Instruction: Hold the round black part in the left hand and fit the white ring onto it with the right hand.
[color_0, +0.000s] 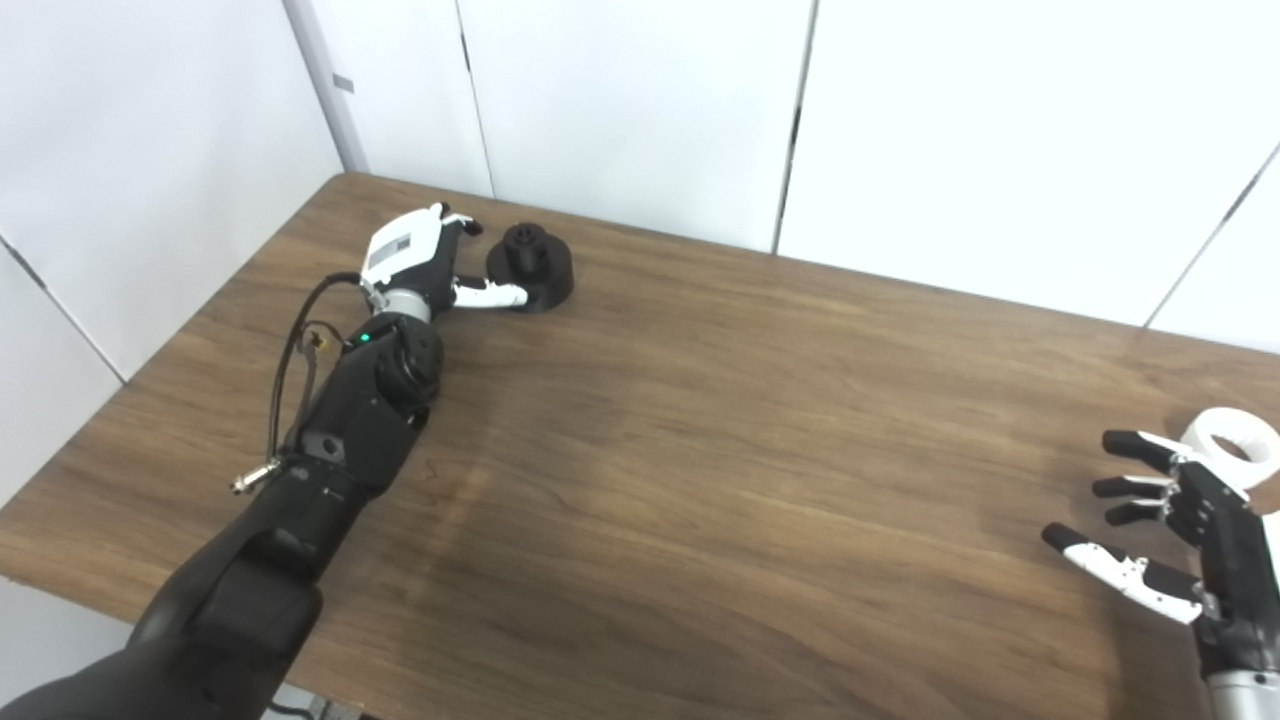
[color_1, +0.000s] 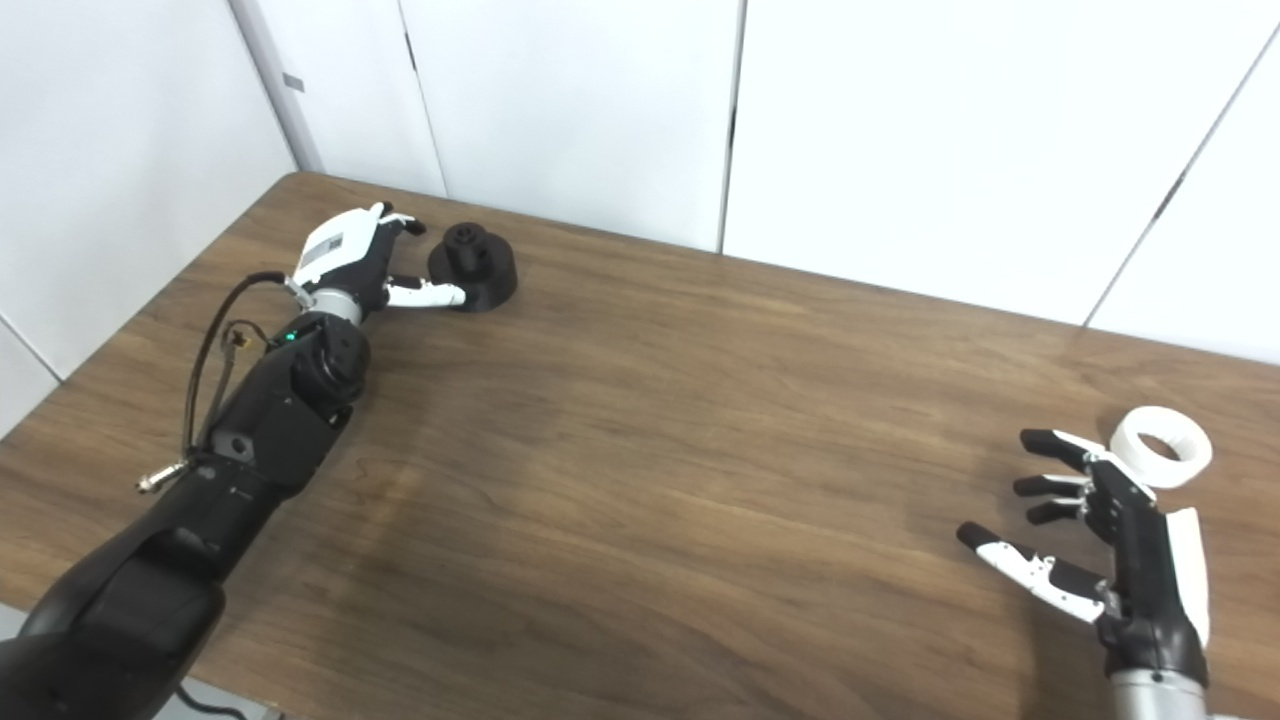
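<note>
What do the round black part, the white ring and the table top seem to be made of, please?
Round black part: probably matte plastic, dull with no glints. White ring: likely smooth plastic, evenly white, soft sheen. Table: wood or wood-look laminate, with brown grain streaks.

Black round part (color_0: 530, 266); white ring (color_1: 1160, 447); brown wood-grain table (color_0: 700, 450); black-white hands.

No words, brands or numbers can be read anywhere; the white back of the left hand (color_0: 415, 255) carries a small grey patch that may be a label, but its marks are too blurred to make out; the wall strip (color_0: 342, 83) at upper left bears a small grey tag with nothing legible on it.
</note>
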